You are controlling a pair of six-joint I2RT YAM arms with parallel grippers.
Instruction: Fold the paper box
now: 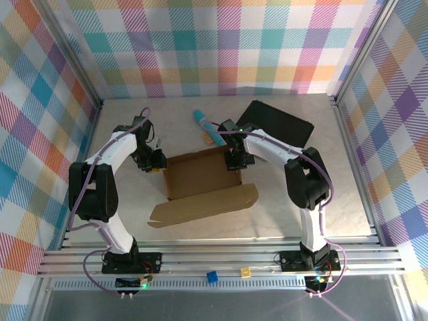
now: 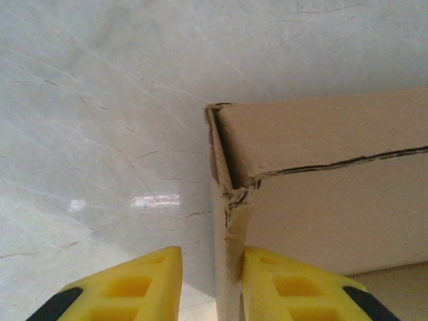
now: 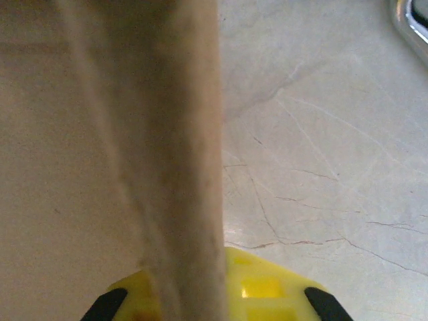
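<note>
On opposite side walls of the brown corrugated cardboard paper box point(image 1: 200, 175), left gripper point(image 2: 212, 257) straddles one, fingers apart; right gripper point(image 3: 194, 284) clamps the other.

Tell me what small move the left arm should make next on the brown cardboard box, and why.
Probably close the left gripper on the paper box. Its jaws straddle the upright left wall near the corner with a gap showing on one side, while the right gripper is shut on the opposite wall. Closing would hold both sides.
</note>
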